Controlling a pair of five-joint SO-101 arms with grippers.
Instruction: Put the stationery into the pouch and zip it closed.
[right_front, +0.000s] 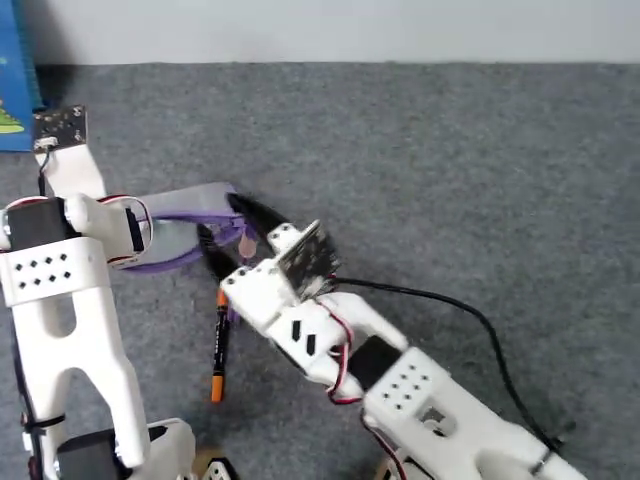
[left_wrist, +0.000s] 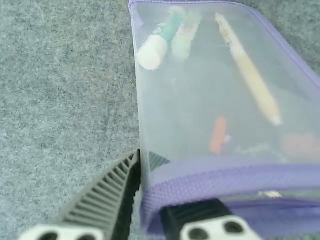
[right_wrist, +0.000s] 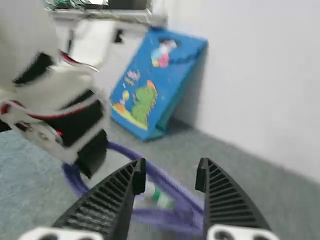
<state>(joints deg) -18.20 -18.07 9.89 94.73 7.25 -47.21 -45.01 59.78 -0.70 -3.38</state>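
A clear mesh pouch with a purple zip edge lies at centre-left. My left gripper is shut on it, its fingers clamping the purple rim. Through the mesh I see a white-and-green stick, a yellow pencil and an orange item. My right gripper hangs open over the pouch's mouth, a green-and-white item showing between its fingers. An orange-and-black pen lies on the carpet beside the right arm.
Grey carpet covers the table. A blue box with a dinosaur picture leans against the back wall at far left. The left arm's body stands close beside my right gripper. The right arm's black cable trails across the right side.
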